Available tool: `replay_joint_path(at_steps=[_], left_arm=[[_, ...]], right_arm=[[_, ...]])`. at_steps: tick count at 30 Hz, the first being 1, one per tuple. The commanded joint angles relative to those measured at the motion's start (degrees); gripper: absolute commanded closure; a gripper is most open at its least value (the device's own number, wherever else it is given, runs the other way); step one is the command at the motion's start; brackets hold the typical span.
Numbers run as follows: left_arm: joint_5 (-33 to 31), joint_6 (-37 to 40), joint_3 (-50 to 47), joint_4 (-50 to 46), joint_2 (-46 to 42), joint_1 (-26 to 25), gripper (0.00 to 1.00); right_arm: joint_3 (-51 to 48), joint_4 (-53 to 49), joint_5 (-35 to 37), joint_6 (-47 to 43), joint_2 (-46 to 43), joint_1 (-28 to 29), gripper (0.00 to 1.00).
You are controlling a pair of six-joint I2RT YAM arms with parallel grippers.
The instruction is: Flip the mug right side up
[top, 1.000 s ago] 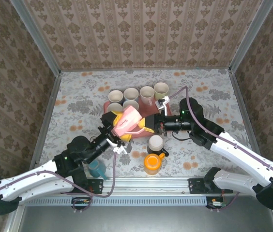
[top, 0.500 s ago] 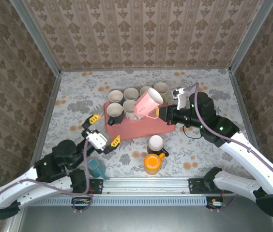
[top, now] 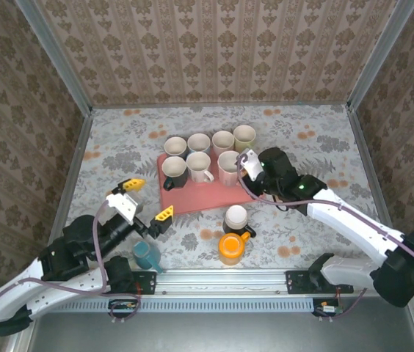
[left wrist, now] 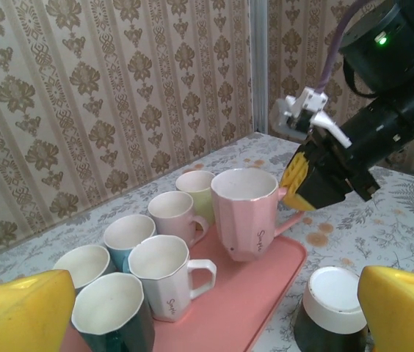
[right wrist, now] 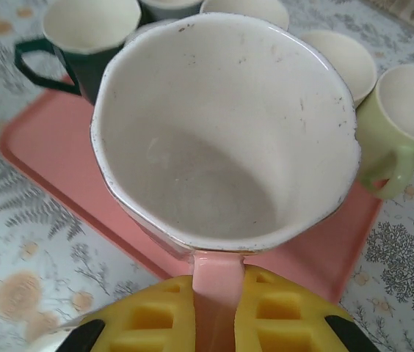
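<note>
Right gripper [right wrist: 218,312] is clamped on the pink mug's [right wrist: 214,169] handle at the tray's [right wrist: 45,165] 2 o'clock corner; the mug could be toppled by a snagged release.

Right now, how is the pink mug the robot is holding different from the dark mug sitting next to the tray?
The pink mug has its mouth up; the dark mug is upside down, white bottom on top. The pink mug is in the air above the pink tray; the dark mug stands on the table beside it. The right gripper pinches the pink mug's handle; nothing touches the dark mug. Both look about the same size.
</note>
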Motion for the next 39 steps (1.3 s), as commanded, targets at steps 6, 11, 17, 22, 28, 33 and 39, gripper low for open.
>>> replay_joint_path(at_steps=[6, 11, 17, 22, 28, 33, 39], left_arm=[[4.17, -1.51, -0.41, -1.64, 0.39, 1.33, 0.00], [3.61, -1.44, -0.77, -1.96, 0.62, 1.69, 0.00], [4.41, -1.40, -0.77, -2.30, 1.09, 1.96, 0.00], [5.09, -1.48, -0.94, -2.12, 1.31, 2.53, 0.00], [6.04, -1.98, -0.85, -2.24, 2.12, 3.43, 0.00], [6.42, -2.61, -0.77, -2.54, 3.22, 3.80, 0.00], [3.61, -5.09, 1.15, -4.70, 6.48, 3.80, 0.00]], right_arm=[[-1.59, 15.58, 5.31, -2.21, 6.36, 0.06, 1.00], [-3.27, 21.49, 5.91, -1.43, 9.75, 0.09, 1.00], [-3.27, 24.25, 5.74, 0.07, 15.10, 0.04, 1.00], [-3.32, 25.88, 6.94, 0.58, 17.73, 0.07, 1.00], [-3.27, 27.21, 7.20, 1.31, 20.25, 0.05, 1.00], [-3.36, 27.52, 6.75, 1.91, 21.02, 0.09, 0.87], [-3.42, 26.41, 6.24, 2.06, 18.08, 0.04, 0.72]])
